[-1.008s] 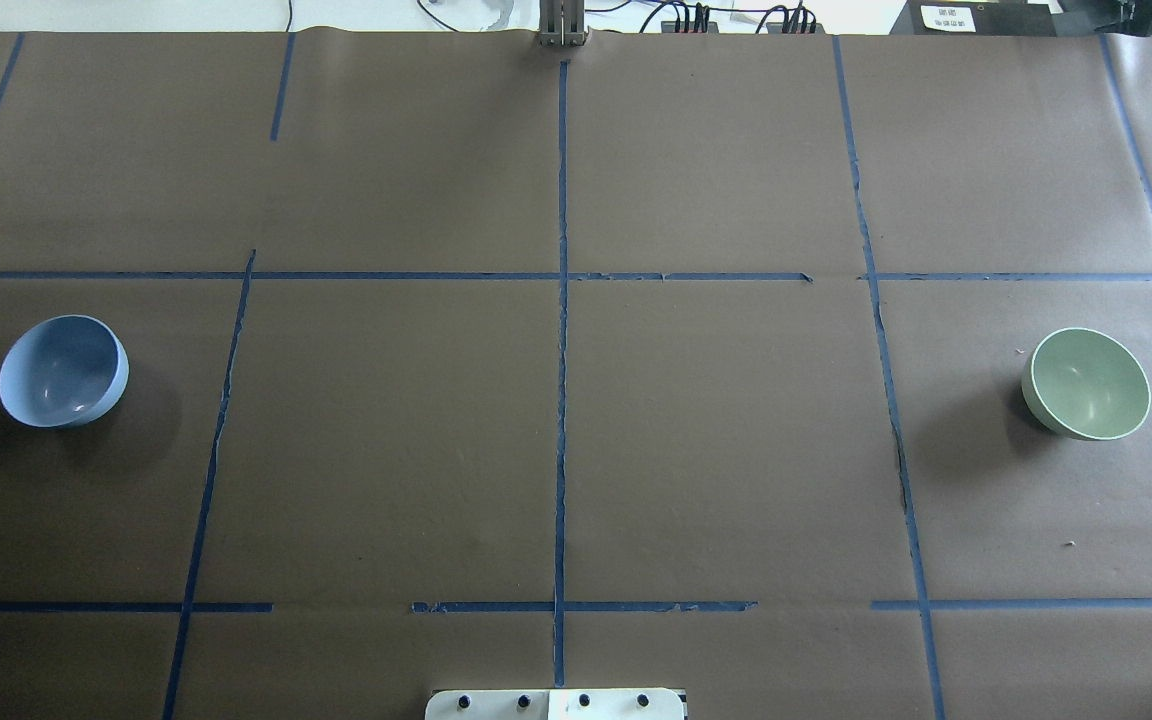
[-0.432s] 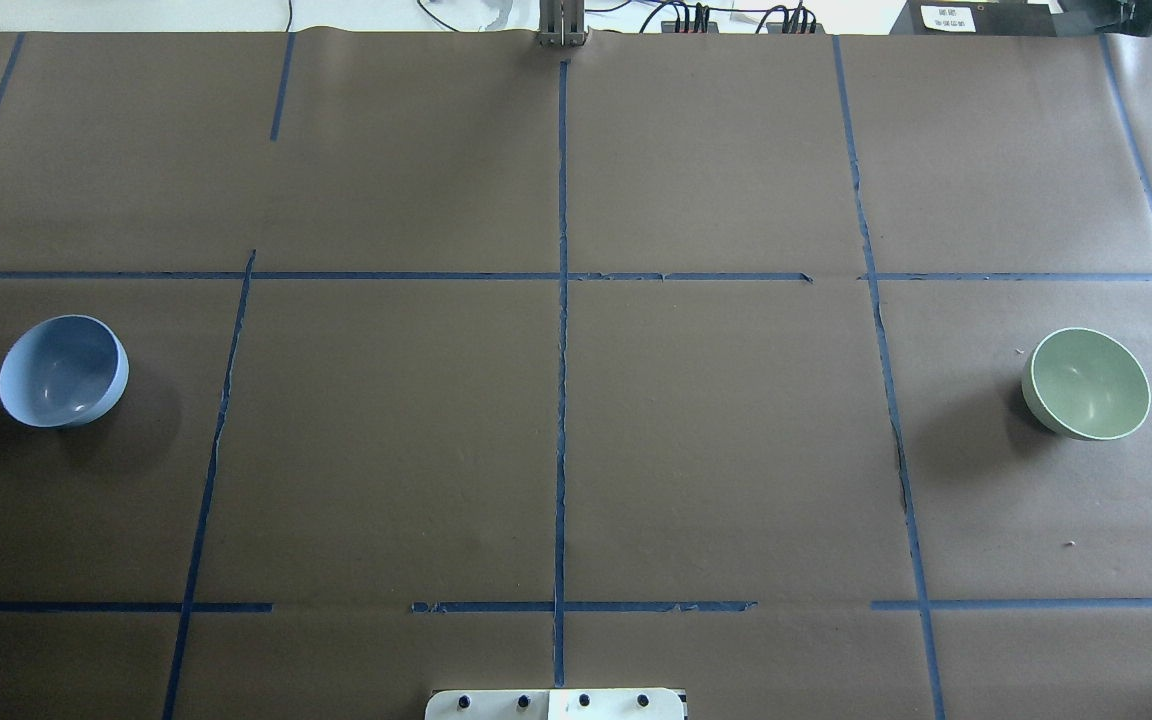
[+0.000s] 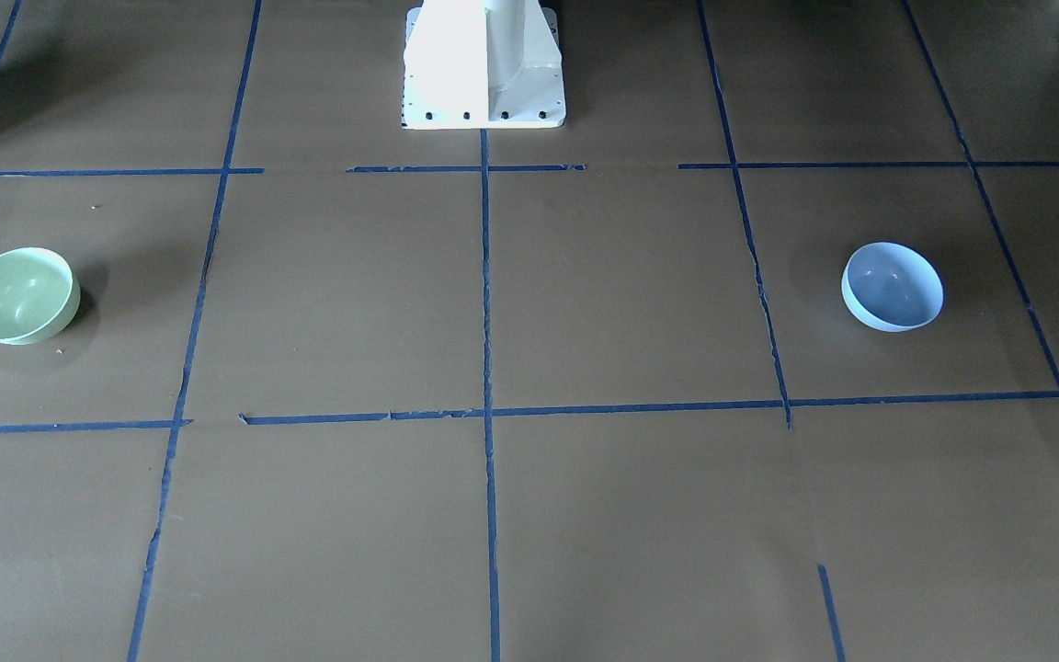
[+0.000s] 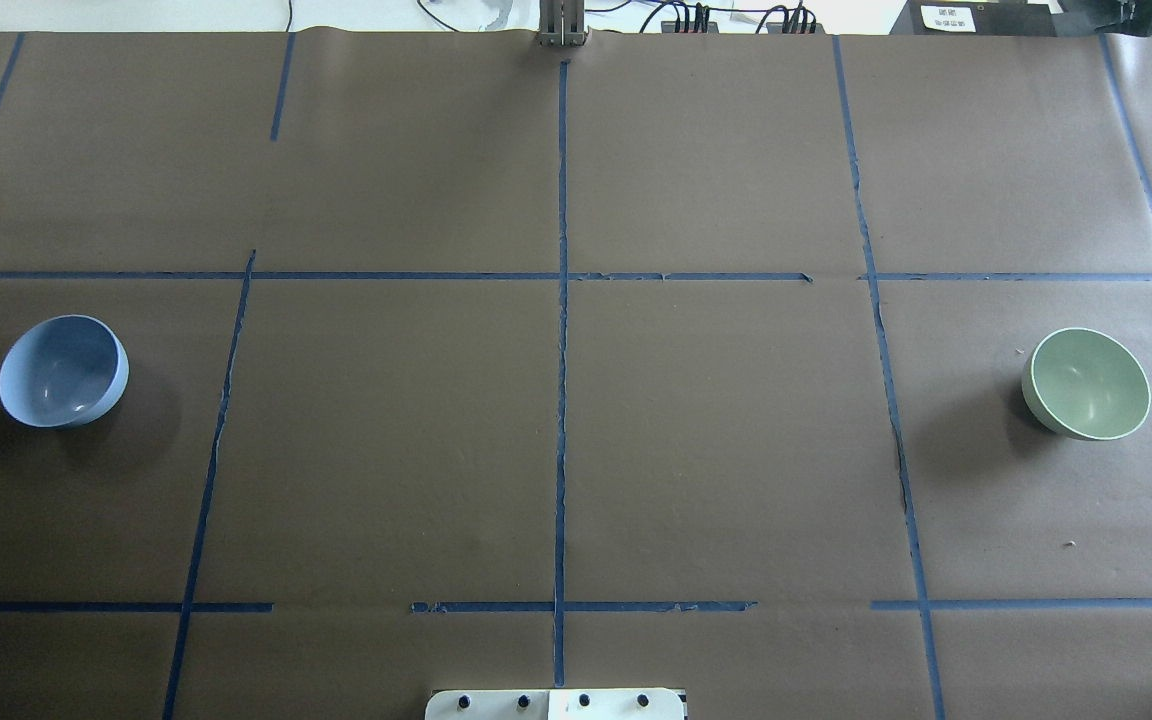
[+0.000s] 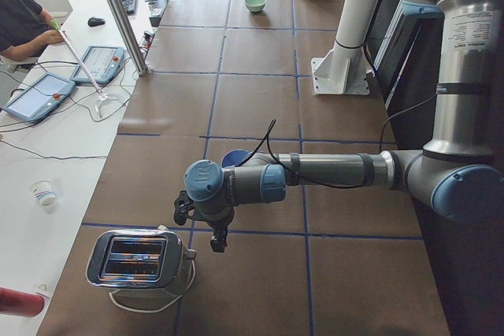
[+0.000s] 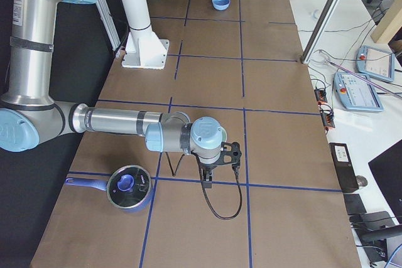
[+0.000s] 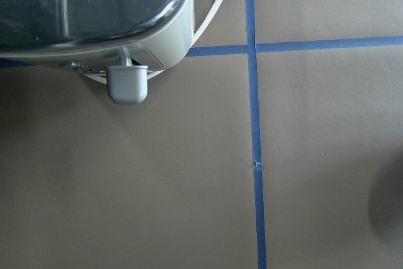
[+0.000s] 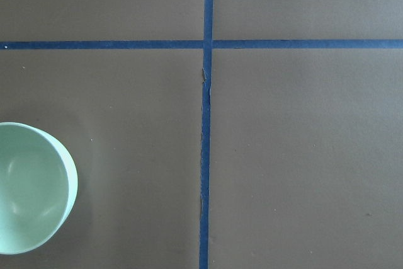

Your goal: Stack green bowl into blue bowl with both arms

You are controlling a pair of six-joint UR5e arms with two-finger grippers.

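Observation:
The green bowl [image 4: 1086,383] stands upright at the table's right side; it also shows in the front view [image 3: 19,294] and at the lower left of the right wrist view [image 8: 31,187]. The blue bowl [image 4: 63,371] stands upright at the far left, also in the front view [image 3: 893,286]. My left gripper [image 5: 203,226] hangs over the table between the blue bowl [image 5: 232,156] and a toaster. My right gripper [image 6: 220,162] hangs above the table beside a pot. Both grippers show only in side views, and both are open.
A chrome toaster [image 5: 138,261] stands past the blue bowl at the left end, close under my left wrist [image 7: 94,11]. A dark pot with a blue-knobbed lid [image 6: 129,186] stands at the right end. The white pedestal base [image 3: 483,64] stands at mid-table. Operators' desks line the far side.

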